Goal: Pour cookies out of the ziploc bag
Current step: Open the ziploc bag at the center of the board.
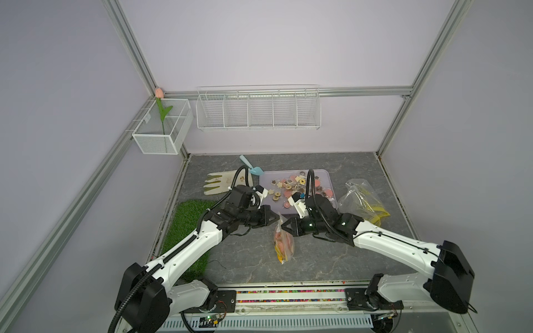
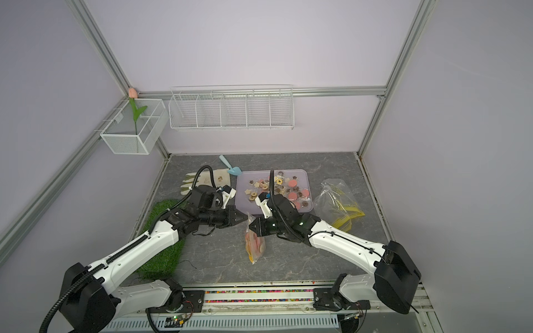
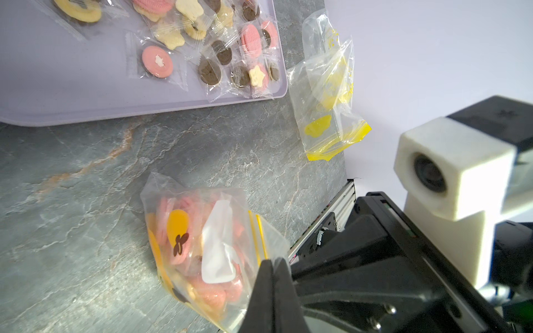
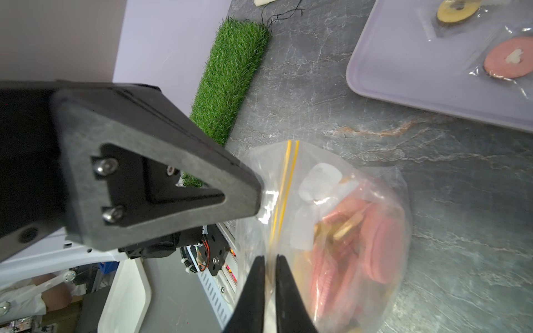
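Note:
The ziploc bag point(image 1: 284, 243) point(image 2: 255, 245) hangs upright between my two grippers, its bottom near the stone table. Pink cookies point(image 4: 380, 245) point(image 3: 219, 294) fill it. My left gripper point(image 1: 277, 218) point(image 3: 272, 263) is shut on the bag's top edge beside the yellow zip strip. From the opposite side, my right gripper point(image 1: 284, 226) point(image 4: 269, 259) is shut on the plastic of that same top edge. More wrapped cookies point(image 1: 300, 187) point(image 3: 157, 62) lie on the lavender tray point(image 1: 268, 199) behind the grippers.
Empty yellow-zip bags point(image 1: 360, 201) lie crumpled right of the tray. A work glove point(image 1: 222, 183) and blue scoop point(image 1: 251, 167) lie left of it, a grass mat point(image 1: 187, 230) under my left arm. A wire basket point(image 1: 258, 109) and mesh box point(image 1: 161, 129) hang on the walls.

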